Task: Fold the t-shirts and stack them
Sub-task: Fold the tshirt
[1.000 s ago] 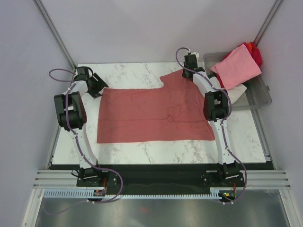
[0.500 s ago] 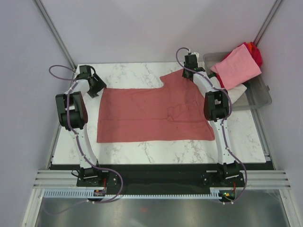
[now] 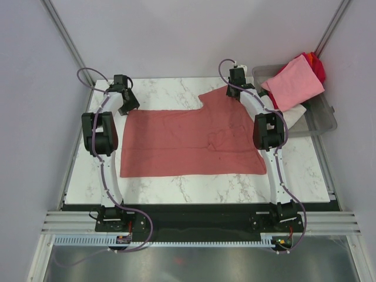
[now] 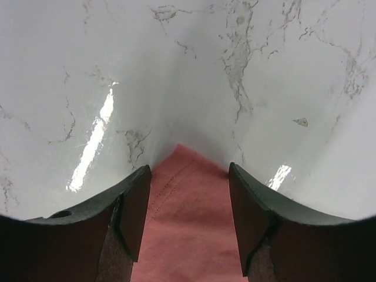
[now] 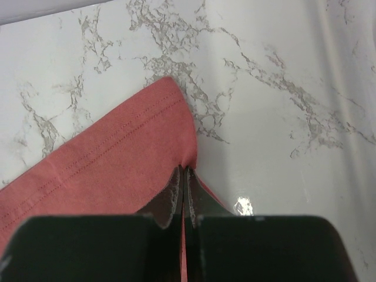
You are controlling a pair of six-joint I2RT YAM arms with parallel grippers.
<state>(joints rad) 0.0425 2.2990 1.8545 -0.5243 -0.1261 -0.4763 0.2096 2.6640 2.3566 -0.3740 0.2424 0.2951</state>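
Note:
A dusty brick-red t-shirt [image 3: 194,141] lies spread flat on the marble table. My left gripper [image 3: 127,104] hovers at its far left corner. In the left wrist view that corner [image 4: 189,182] points up between the fingers, and the left gripper [image 4: 189,202] is open, its jaws standing apart on either side of the cloth. My right gripper [image 3: 236,83] is at the far right sleeve. In the right wrist view the right gripper [image 5: 184,175] is shut on the hemmed sleeve edge of the t-shirt [image 5: 106,170], which puckers at the tips.
A clear grey plastic tub [image 3: 326,120] stands at the table's far right. A light pink t-shirt [image 3: 294,82] drapes over it, with a bright red one [image 3: 318,64] behind and a white one [image 3: 295,115] below. Grey walls close in both sides.
My left arm has swung right and in, bringing its gripper over the shirt's far left corner, and its jaws have narrowed somewhat. The right arm and the shirt have not moved.

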